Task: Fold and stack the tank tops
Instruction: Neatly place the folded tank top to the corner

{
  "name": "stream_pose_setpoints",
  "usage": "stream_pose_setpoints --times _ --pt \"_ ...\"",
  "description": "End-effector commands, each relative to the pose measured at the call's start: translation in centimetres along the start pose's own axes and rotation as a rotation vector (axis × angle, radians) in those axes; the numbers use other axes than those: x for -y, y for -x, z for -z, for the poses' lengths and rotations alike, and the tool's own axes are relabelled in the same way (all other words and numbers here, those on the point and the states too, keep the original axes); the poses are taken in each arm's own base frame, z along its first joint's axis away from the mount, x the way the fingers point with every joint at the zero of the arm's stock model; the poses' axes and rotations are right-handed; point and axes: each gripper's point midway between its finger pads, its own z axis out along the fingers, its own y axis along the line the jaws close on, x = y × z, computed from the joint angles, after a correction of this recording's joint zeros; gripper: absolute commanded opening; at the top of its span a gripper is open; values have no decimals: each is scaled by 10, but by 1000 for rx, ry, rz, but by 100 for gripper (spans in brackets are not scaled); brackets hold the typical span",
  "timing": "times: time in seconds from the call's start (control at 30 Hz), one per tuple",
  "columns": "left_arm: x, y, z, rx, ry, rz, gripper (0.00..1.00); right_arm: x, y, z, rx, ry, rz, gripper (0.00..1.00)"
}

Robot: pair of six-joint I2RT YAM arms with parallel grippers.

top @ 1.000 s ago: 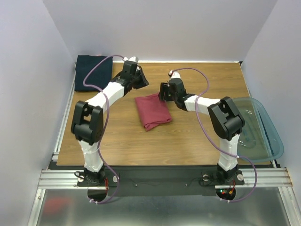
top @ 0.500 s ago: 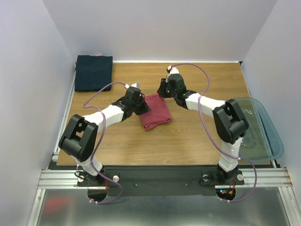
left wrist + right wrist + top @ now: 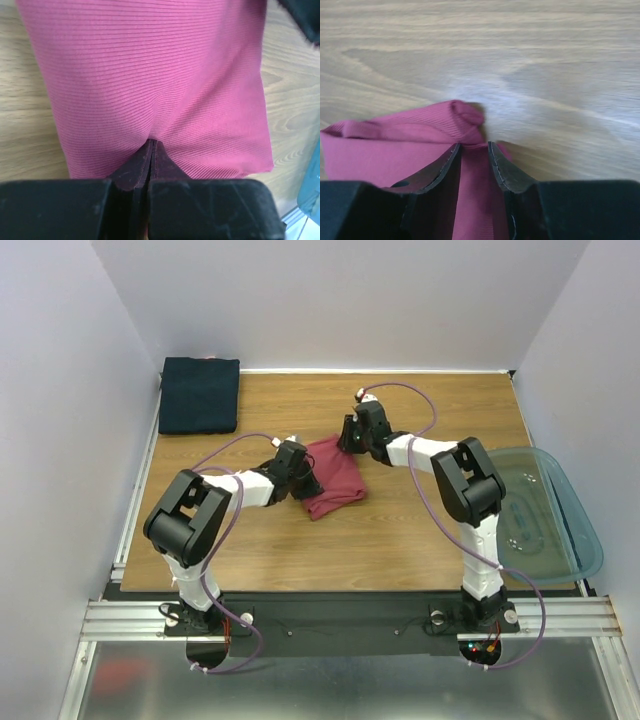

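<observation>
Top external: the rose-red tank top [image 3: 335, 478] lies in the middle of the table [image 3: 420, 540], its long side running 11 to 5 o'clock. Left wrist: our left claw [image 3: 151, 146] is pinched shut on its edge. Right wrist: our right claw [image 3: 474, 146], half closed, is around the bunched corner, not holding it. We should lift both together.

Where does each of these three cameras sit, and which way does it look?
Top external: high behind the arms, looking down on the table, both arms, the rose-red tank top, navy tank top and tub.
Left wrist: on the left arm, looking along the left end effector, shut on the rose-red tank top.
Right wrist: on the right arm, looking past the right end effector at that top's edge and wood.
Shared: all three show that top.
</observation>
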Motion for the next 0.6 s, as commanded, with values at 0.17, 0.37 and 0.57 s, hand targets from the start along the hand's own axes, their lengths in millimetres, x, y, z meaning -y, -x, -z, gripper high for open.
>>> stream_pose_setpoints --times 0.17,0.37,0.57 --pt "5 -6 12 7 -22 -40 10 -7 39 29 70 25 -44 44" --pt "33 24 41 88 -60 -58 33 -23 43 77 92 30 -46 45" --pt "11 44 64 144 -23 32 44 -40 5 110 47 41 -12 44"
